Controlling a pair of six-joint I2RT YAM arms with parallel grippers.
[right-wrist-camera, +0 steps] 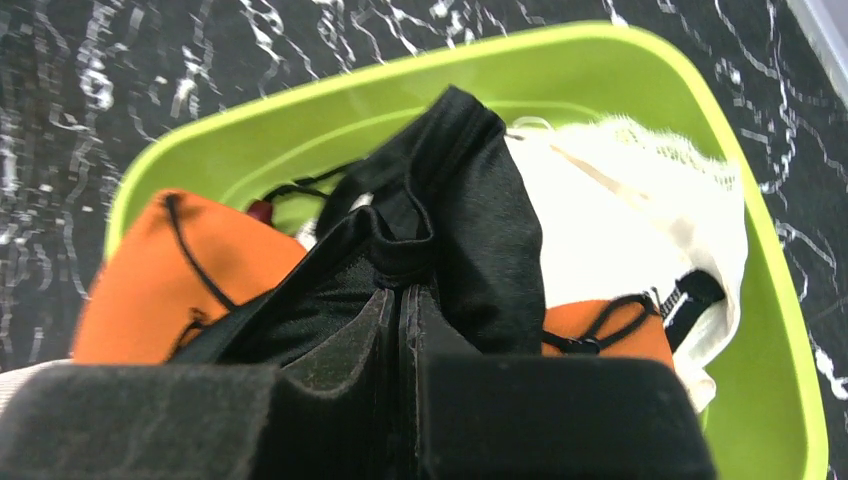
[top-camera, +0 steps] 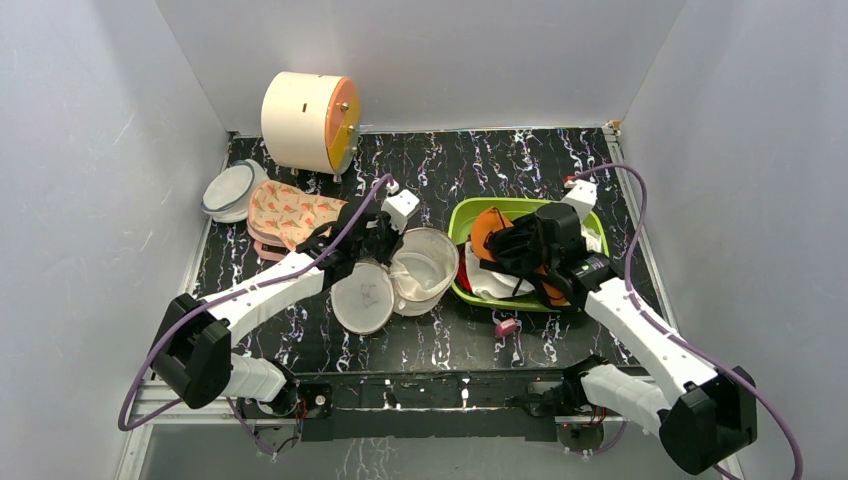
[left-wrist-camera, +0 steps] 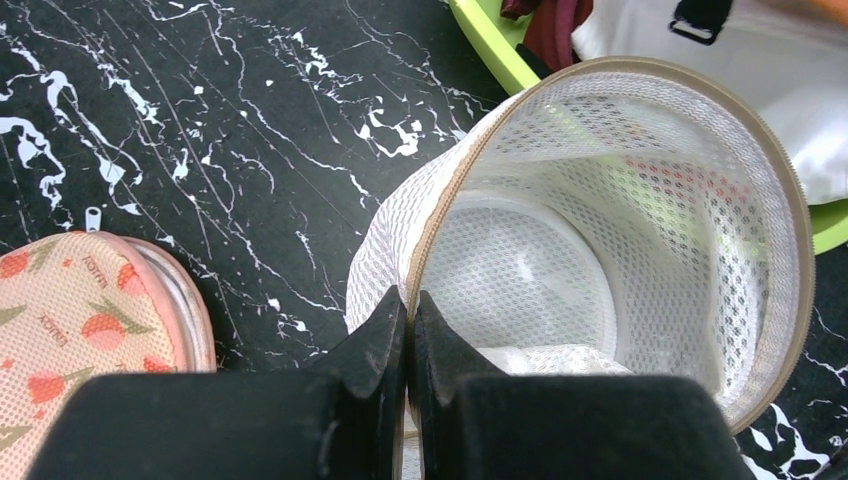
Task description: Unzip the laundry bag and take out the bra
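Observation:
The white mesh laundry bag (top-camera: 405,280) lies unzipped at the table's middle, its two halves spread apart; its inside (left-wrist-camera: 600,250) holds no bra. My left gripper (top-camera: 383,258) is shut on the bag's tan zipper rim (left-wrist-camera: 410,295). The bra (top-camera: 488,225) hangs over the green bin, its orange cups (right-wrist-camera: 170,270) on either side of its black band. That band (right-wrist-camera: 470,200) is pinched in my right gripper (right-wrist-camera: 403,285), which stands above the bin (top-camera: 508,250).
The green bin (top-camera: 462,212) (right-wrist-camera: 560,60) at the right holds white garments (right-wrist-camera: 620,200). A fruit-patterned pouch (top-camera: 290,215) (left-wrist-camera: 70,330) and a grey-rimmed white disc (top-camera: 232,190) lie at the left. A cream drum (top-camera: 305,120) stands at the back. A small pink item (top-camera: 507,326) lies near the bin.

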